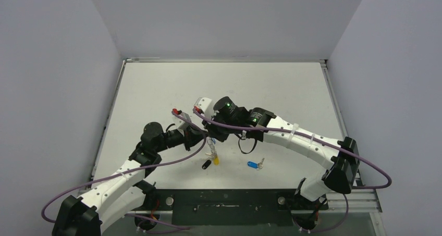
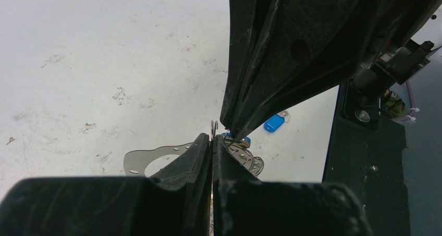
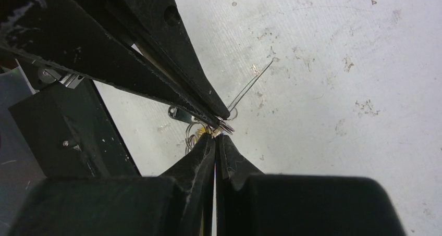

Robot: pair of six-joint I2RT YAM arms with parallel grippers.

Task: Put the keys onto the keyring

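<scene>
My two grippers meet tip to tip above the middle of the table. The left gripper (image 1: 204,138) (image 2: 212,138) is shut on the thin silvery wire of the keyring (image 2: 213,125), which pokes up between its tips. The right gripper (image 1: 215,137) (image 3: 215,137) is shut on that wire too. The wire (image 3: 250,87) runs off thin past the tips. A yellow-headed key (image 1: 216,160) and a black-headed key (image 1: 206,164) sit just below the grippers. Another key with a blue tag (image 1: 253,164) (image 2: 273,123) lies on the table.
A flat silvery perforated metal piece (image 2: 156,155) with small rings threaded through its holes shows under the left fingers. The black mounting plate (image 1: 229,199) runs along the near edge. Purple cables (image 1: 172,163) loop off both arms. Grey walls enclose the white table (image 1: 156,90).
</scene>
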